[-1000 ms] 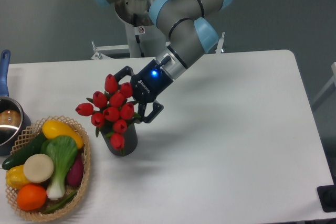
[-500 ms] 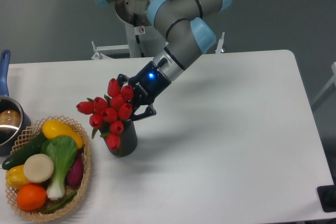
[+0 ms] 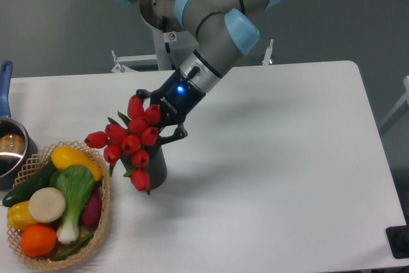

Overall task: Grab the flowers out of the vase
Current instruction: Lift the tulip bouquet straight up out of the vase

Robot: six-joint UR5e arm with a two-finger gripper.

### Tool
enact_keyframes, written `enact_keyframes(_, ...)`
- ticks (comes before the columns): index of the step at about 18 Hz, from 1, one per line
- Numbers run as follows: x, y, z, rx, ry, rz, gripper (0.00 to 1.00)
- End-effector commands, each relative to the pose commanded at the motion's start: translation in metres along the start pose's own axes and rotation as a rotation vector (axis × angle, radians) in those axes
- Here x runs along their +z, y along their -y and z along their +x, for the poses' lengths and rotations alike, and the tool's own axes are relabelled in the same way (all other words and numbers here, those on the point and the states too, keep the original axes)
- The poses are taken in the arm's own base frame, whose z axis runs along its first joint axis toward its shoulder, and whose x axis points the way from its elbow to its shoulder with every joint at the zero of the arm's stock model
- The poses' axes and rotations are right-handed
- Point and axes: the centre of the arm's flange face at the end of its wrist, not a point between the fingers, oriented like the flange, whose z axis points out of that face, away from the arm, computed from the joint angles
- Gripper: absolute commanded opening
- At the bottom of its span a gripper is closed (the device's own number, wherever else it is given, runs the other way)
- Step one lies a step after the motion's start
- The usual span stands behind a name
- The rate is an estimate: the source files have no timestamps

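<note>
Camera view: end effector (image 3: 161, 118) clenched on flowers (image 3: 128, 140) above vase (image 3: 153, 167); basket (image 3: 99, 218) close left, table (image 3: 287, 158) open right.

From my console, the flowers (image 3: 131, 140) pressed against the claw (image 3: 163, 116) show glossy, waxy red buds that look like moulded plastic, above the matt dark grey vase (image 3: 153, 165) just below the claw. The claw itself looks like matt black plastic under a smooth grey arm (image 3: 214, 43) with satin pale-blue joint caps. Well to the claw's left I see a rough woven wicker basket (image 3: 99, 212) and a shiny steel pot (image 3: 11, 148), all on a smooth matt white table (image 3: 287, 158).
</note>
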Motion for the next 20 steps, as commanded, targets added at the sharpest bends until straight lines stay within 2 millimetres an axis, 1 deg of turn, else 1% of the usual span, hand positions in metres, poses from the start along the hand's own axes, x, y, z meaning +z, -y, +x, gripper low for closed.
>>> enact_keyframes(4,-0.010,0.014,0.009,-0.015,0.002,0.029,0.00)
enact_keyframes(8,-0.030,0.042,0.023,-0.002,0.030,0.053,0.00)
enact_keyframes(12,-0.042,0.053,0.022,0.013,0.058,0.058,0.00)
enact_keyframes(14,-0.051,0.060,0.018,0.022,0.078,0.064,0.00)
enact_keyframes(16,-0.059,0.068,0.018,0.037,0.093,0.071,0.00)
enact_keyframes(20,-0.073,0.075,0.017,0.051,0.120,0.082,0.00)
